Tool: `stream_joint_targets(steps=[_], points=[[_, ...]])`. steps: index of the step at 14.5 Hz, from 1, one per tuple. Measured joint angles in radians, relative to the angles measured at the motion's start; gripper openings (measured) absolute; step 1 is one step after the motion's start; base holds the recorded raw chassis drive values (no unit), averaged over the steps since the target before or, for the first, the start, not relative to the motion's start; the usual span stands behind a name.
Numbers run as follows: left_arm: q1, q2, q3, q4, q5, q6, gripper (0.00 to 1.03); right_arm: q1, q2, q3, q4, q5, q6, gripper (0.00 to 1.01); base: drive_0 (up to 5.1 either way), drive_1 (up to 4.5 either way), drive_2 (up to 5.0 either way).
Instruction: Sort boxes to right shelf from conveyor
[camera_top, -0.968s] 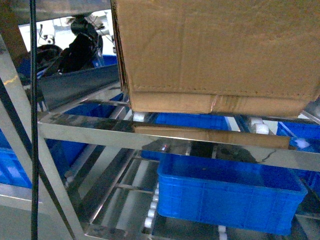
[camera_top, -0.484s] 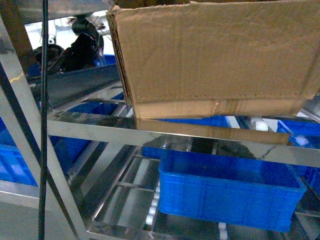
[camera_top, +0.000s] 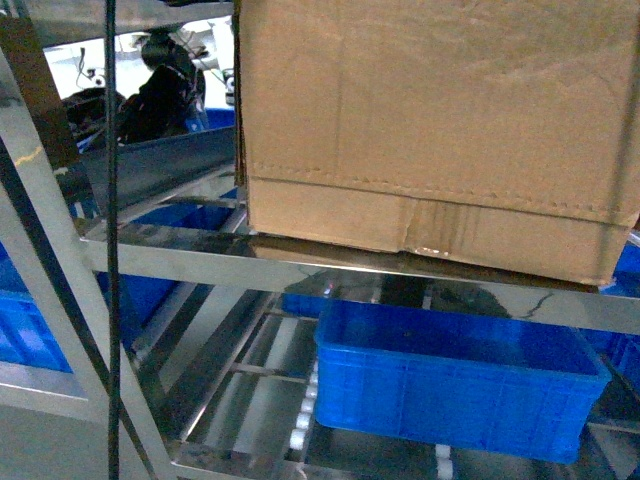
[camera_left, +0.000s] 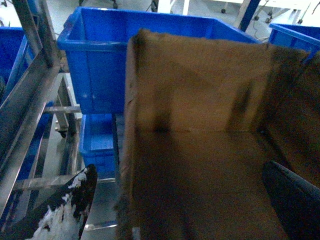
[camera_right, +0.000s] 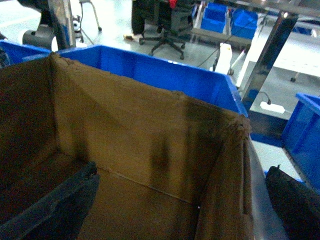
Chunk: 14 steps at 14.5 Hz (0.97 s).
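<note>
A big brown cardboard box (camera_top: 430, 110) fills the upper right of the head view, its base lying on the front cross-beam of the metal shelf (camera_top: 180, 250). My left gripper (camera_left: 180, 200) is open, straddling the box's left wall (camera_left: 131, 125): one finger (camera_left: 70, 207) is outside it, the other (camera_left: 295, 197) inside. My right gripper (camera_right: 180, 200) is open too, with one finger (camera_right: 55, 210) inside the box (camera_right: 125, 130) and the other (camera_right: 295, 202) outside its right wall. Neither gripper shows in the head view. The conveyor is out of view.
A blue bin (camera_top: 450, 390) sits on the roller level below the box. More blue bins stand behind the box (camera_left: 100, 65) (camera_right: 165, 75). An angled shelf upright (camera_top: 60, 300) and a black cable (camera_top: 112, 250) cross the left of the head view.
The box looks larger and lower in the head view, and its base now covers the front beam and the white rollers. The cable has shifted right across the view.
</note>
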Motion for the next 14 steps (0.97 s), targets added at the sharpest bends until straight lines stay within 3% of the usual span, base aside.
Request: stream_joint_targets(steps=[4, 7, 8, 11, 14], points=[[0.021, -0.082, -0.077, 0.072, 0.012, -0.029, 0.98, 0.000, -0.043, -0.050, 0.087, 0.034, 0.013, 0.98, 0.0, 0.00, 0.0], [0.028, -0.112, -0.125, 0.086, 0.026, -0.038, 0.98, 0.016, -0.076, -0.096, 0.119, 0.029, 0.012, 0.98, 0.0, 0.00, 0.0], [0.029, -0.125, -0.150, 0.093, 0.029, -0.048, 0.98, 0.028, -0.089, -0.117, 0.147, 0.028, -0.002, 0.98, 0.0, 0.00, 0.0], [0.035, -0.208, -0.259, 0.150, 0.048, -0.052, 0.98, 0.053, -0.166, -0.270, 0.323, 0.054, -0.130, 0.98, 0.0, 0.00, 0.0], [0.047, -0.314, -0.416, 0.224, 0.048, -0.052, 0.98, 0.072, -0.267, -0.431, 0.450, 0.073, -0.159, 0.98, 0.0, 0.00, 0.0]])
